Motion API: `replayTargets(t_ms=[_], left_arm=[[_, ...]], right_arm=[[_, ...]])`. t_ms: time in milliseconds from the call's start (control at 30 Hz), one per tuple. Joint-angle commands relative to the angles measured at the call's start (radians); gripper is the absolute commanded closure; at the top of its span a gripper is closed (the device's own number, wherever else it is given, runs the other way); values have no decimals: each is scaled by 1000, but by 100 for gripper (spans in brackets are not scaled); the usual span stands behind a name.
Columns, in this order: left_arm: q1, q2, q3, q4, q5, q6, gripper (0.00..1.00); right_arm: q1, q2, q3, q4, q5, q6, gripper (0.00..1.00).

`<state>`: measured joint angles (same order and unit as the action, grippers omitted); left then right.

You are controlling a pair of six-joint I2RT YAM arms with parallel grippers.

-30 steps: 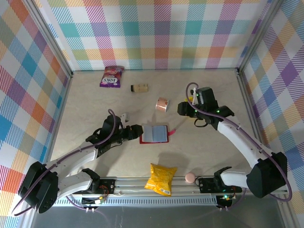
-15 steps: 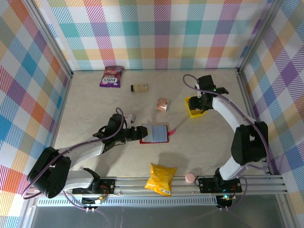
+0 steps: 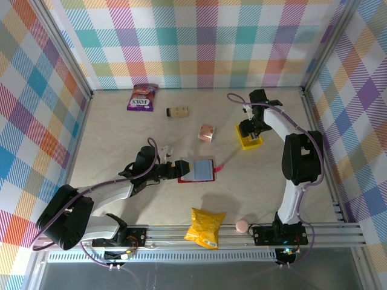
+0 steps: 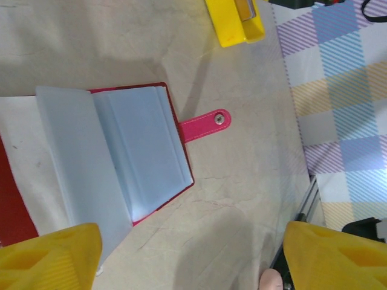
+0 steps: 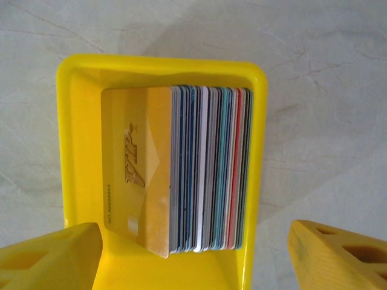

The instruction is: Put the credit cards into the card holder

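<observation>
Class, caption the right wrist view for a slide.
Open right gripper above thin plastic credit cards, gold VIP card outermost, packed on edge in a small yellow tray.

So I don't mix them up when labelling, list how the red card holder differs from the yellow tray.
The card holder is a flat red folding case lying open; the yellow tray is a rigid walled box. The card holder's pale pockets look empty; the yellow tray holds a stack of credit cards on edge. Both rest on the table.

pastel plaid walls (image 3: 199, 42), beige marbled tabletop (image 3: 121, 139)
</observation>
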<state>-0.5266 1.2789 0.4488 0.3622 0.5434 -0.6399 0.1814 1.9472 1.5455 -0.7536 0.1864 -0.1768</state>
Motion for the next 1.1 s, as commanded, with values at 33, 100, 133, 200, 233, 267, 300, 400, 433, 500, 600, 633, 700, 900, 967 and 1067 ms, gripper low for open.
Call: replayTargets(t_ms=[33, 100, 133, 200, 233, 267, 300, 400, 433, 500, 600, 633, 700, 900, 967, 1067], left_arm=[[13, -39, -24, 80, 32, -17, 19], [13, -48, -28, 81, 28, -19, 17], [13, -51, -28, 80, 26, -19, 11], [13, -59, -30, 74, 21, -18, 2], [13, -61, -30, 72, 21, -18, 0], [13, -62, -30, 73, 21, -19, 0], [13, -65, -29, 73, 22, -19, 0], [13, -69, -32, 70, 23, -20, 0], [13, -70, -32, 71, 24, -21, 0], [13, -71, -32, 72, 25, -21, 0], [13, -73, -35, 72, 24, -21, 0], [13, -73, -35, 72, 24, -20, 0], [13, -71, -35, 72, 23, -21, 0], [13, -47, -33, 88, 30, -24, 0], [13, -39, -33, 93, 33, -24, 0], [13, -31, -29, 92, 39, -23, 0]], right_arm=[[-8, 45, 66, -51, -21, -56, 20], [-8, 62, 81, -54, -19, -62, 20], [-8, 67, 85, -55, -20, -63, 20], [-7, 82, 99, -66, -20, -68, 20], [-5, 89, 105, -75, -16, -71, 20], [-3, 92, 105, -75, -9, -74, 20], [-2, 94, 100, -69, 3, -78, 20], [9, 111, 96, -52, 67, -85, 20], [13, 117, 96, -49, 82, -88, 20], [16, 127, 95, -39, 95, -92, 20], [17, 134, 97, -28, 97, -90, 20], [16, 135, 96, -26, 101, -90, 20], [16, 136, 95, -20, 113, -88, 20], [16, 128, 79, 20, 179, -86, 22], [15, 121, 71, 37, 180, -83, 25], [18, 113, 68, 46, 182, -75, 30]])
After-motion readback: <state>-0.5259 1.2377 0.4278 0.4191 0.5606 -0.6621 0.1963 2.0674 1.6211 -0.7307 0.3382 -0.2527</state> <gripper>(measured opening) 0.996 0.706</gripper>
